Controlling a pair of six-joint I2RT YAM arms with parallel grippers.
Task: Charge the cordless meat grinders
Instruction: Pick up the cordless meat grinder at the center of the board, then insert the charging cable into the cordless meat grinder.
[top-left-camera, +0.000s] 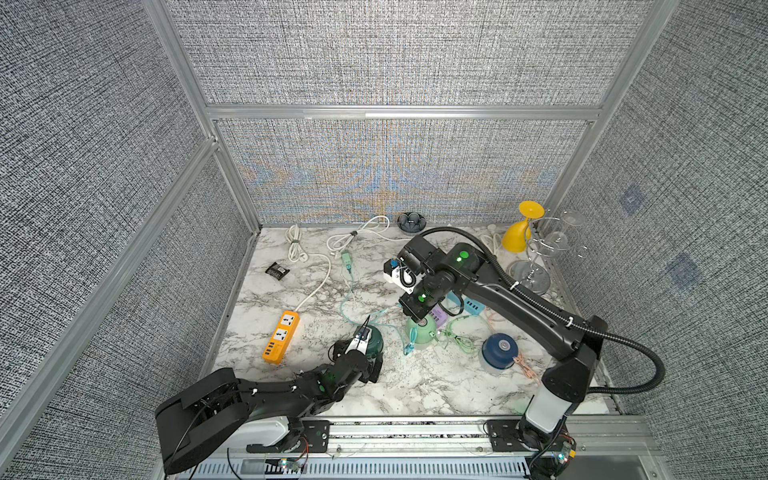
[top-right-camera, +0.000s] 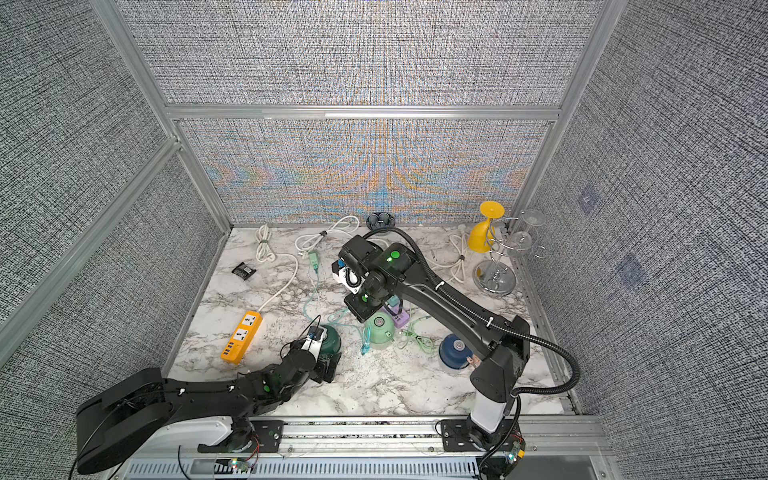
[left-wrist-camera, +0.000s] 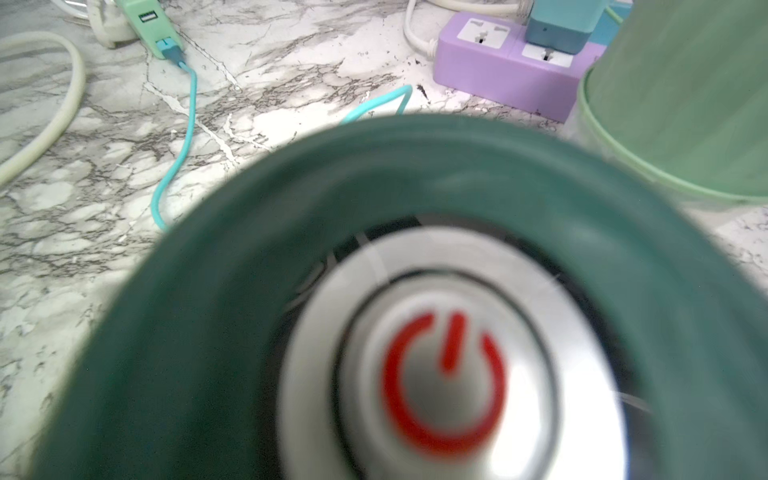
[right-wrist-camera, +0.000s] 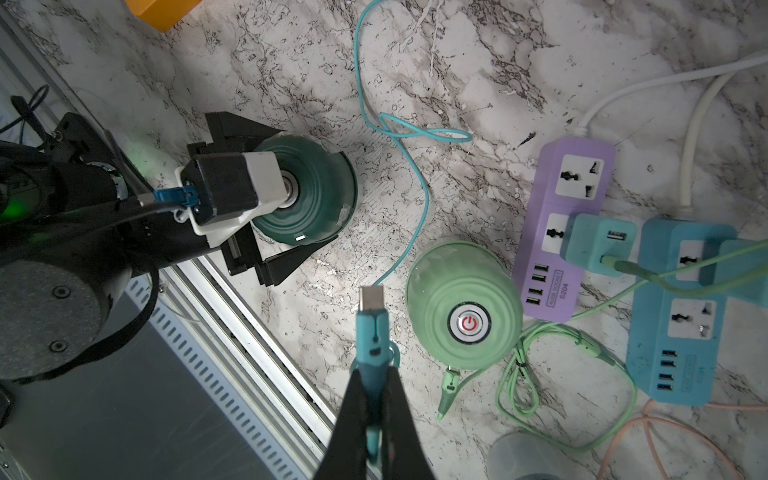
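We have the right jaws clamped on the teal plug (right-wrist-camera: 372, 320), metal tip sticking out ahead, free in the air. It hangs between the dark green grinder (right-wrist-camera: 309, 195) and the mint green grinder (right-wrist-camera: 463, 307), nearer the mint one. The left jaws stand spread wide, one on each side of the dark green grinder; whether they press it we cannot tell. That grinder stands upright a little forward of mid-bench, with open bench before the front rail (right-wrist-camera: 232, 291). Mint one stands mid-bench, just beside the purple power strip (right-wrist-camera: 565, 232). The navy blue grinder (top-left-camera: 500, 351) stands to its right, nearer the front, near the right arm (top-left-camera: 519, 299).

Progress, our read: early. The teal plug is in no port yet. The teal cable (right-wrist-camera: 424, 199) runs back to a green adapter (top-left-camera: 347, 261) that lies on the bench (top-left-camera: 415, 390) apart from every strip, so it looks unpowered. A teal adapter (right-wrist-camera: 598, 245) sits in the purple strip with a green cable (right-wrist-camera: 627, 266) in it. Its green plug (right-wrist-camera: 451, 382) meets the mint grinder's lower edge; seated or not, we cannot tell. Pink cable (top-left-camera: 525, 368) lies by the navy one, connection unclear. Left to do: at least dark green, likely navy.

Room: open bench between the two green grinders, crossed only by the teal cable. Right of the mint one is crowded: purple strip, blue power strip (right-wrist-camera: 681, 316), cable loops. The left arm (top-left-camera: 291, 390) hems in the dark green grinder. Orange power strip (top-left-camera: 281, 343) lies near the bench's left edge.
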